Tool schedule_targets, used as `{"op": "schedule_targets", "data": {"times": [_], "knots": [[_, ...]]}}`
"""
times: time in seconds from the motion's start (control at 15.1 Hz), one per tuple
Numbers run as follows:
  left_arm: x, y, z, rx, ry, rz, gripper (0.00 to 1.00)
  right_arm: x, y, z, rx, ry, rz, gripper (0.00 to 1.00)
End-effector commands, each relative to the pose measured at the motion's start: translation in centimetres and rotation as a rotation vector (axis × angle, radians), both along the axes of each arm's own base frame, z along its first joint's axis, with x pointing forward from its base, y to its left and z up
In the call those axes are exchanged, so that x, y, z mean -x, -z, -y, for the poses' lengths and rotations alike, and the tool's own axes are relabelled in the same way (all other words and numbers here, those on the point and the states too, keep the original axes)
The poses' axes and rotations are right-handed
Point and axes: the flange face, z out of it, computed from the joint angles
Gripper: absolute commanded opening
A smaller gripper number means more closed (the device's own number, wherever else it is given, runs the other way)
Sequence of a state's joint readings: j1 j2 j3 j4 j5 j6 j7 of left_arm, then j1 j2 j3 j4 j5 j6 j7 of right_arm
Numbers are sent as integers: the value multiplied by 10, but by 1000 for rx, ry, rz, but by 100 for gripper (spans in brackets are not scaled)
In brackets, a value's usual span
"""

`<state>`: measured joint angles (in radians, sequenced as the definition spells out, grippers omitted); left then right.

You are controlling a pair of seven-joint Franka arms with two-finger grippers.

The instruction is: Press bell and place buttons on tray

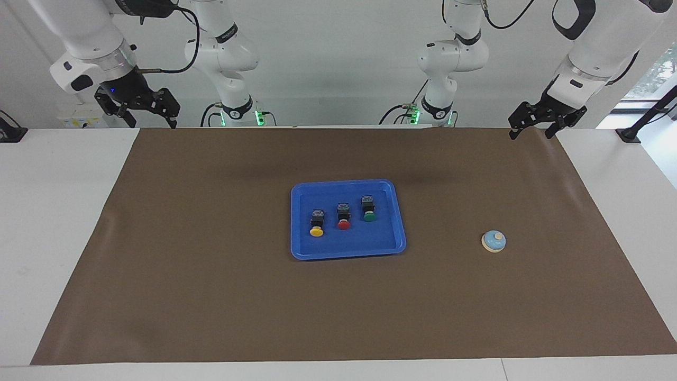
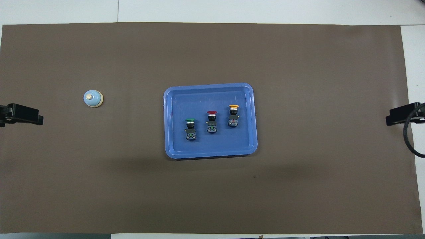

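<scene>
The blue tray [image 1: 389, 235] [image 2: 199, 99] lies at the middle of the brown mat. Three buttons lie in it in a slanted row: yellow [image 1: 316, 231] [image 2: 233, 116] toward the right arm's end, red [image 1: 344, 224] [image 2: 212, 122] in the middle, green [image 1: 369, 216] [image 2: 190, 129] toward the left arm's end. The light-blue bell [image 1: 493, 241] [image 2: 93, 98] stands on the mat toward the left arm's end. My right gripper [image 1: 152, 123] [image 2: 391, 119] hangs open and empty over the middle of the mat's edge at its own end. My left gripper [image 1: 531, 132] [image 2: 36, 117] waits open and empty over the middle of the opposite edge.
The brown mat [image 1: 211, 275] covers most of the white table [image 1: 53, 211]. White table shows as a strip at each end. Both arm bases stand at the robots' edge of the table.
</scene>
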<state>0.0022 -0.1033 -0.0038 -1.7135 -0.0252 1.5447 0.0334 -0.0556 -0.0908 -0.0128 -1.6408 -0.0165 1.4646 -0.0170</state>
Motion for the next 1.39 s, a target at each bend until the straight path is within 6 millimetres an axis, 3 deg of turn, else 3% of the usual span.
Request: {"op": "schedule_targets", "data": {"times": [0.0, 1.26, 1.33], "knots": [[0, -4, -1, 11, 2, -2, 100, 0, 3, 11, 10, -6, 12, 100], [-4, -5, 6, 6, 13, 29, 100, 3, 1, 5, 7, -8, 6, 100], [-8, -1, 7, 6, 21, 58, 84, 3, 1, 5, 7, -8, 6, 100]]}}
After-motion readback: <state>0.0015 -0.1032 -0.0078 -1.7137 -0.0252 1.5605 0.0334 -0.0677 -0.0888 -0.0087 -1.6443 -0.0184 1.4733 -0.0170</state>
